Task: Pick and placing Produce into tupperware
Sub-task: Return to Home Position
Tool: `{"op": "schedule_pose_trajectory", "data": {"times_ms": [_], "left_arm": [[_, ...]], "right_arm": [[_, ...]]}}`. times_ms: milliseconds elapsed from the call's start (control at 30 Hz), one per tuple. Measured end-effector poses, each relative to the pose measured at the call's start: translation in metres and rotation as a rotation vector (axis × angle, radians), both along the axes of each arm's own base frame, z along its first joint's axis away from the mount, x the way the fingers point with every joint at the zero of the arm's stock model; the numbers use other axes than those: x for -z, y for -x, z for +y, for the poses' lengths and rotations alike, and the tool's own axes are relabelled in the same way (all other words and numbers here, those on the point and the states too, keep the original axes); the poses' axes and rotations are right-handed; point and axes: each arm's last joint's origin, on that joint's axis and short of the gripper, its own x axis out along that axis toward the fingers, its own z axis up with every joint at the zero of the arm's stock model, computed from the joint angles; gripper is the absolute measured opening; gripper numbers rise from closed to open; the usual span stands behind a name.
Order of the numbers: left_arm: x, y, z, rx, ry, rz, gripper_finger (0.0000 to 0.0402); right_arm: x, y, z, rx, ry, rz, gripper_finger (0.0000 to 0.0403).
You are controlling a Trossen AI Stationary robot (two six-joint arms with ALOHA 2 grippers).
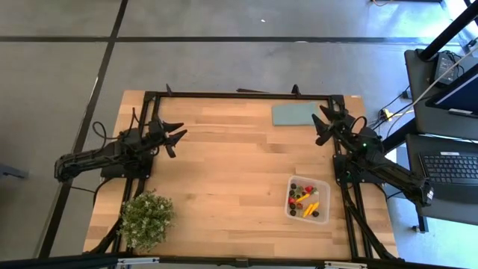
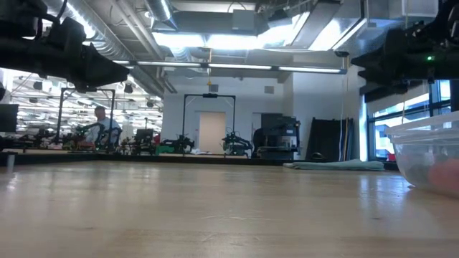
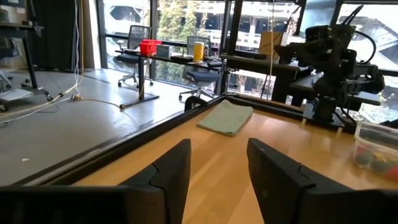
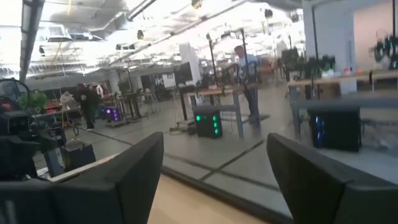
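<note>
The tupperware (image 1: 308,199), a small clear box, stands on the wooden table near its right edge and holds the produce (image 1: 304,201): red, dark and orange-yellow pieces. It also shows in the low view (image 2: 430,158) and the left wrist view (image 3: 376,146). My left gripper (image 1: 178,138) hovers open over the table's left side, pointing level toward the right, with nothing between its fingers. My right gripper (image 1: 323,123) stands open above the far right part of the table, pointing toward the far left, also empty.
A flat teal-grey cloth (image 1: 295,113) lies at the far right, next to my right gripper. A bushy green potted plant (image 1: 146,217) stands at the near left corner. A dark frame (image 1: 239,95) runs along the table's far edge. Bare wood lies in the middle.
</note>
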Motion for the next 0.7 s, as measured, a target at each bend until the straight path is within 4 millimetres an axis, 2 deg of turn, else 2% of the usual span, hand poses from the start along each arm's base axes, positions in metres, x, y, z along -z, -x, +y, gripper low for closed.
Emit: {"op": "schedule_pose_trajectory", "data": {"times_ms": [367,700], "left_arm": [[0.000,0.000,0.000,0.000,0.000,0.001,0.0155],[0.000,0.000,0.000,0.000,0.000,0.001,0.0158]], "right_arm": [[0.019,-0.002,-0.001,-0.021,-0.208,0.081,0.0287],[0.019,-0.003,-0.002,-0.025,-0.229,0.063,0.0287]]}}
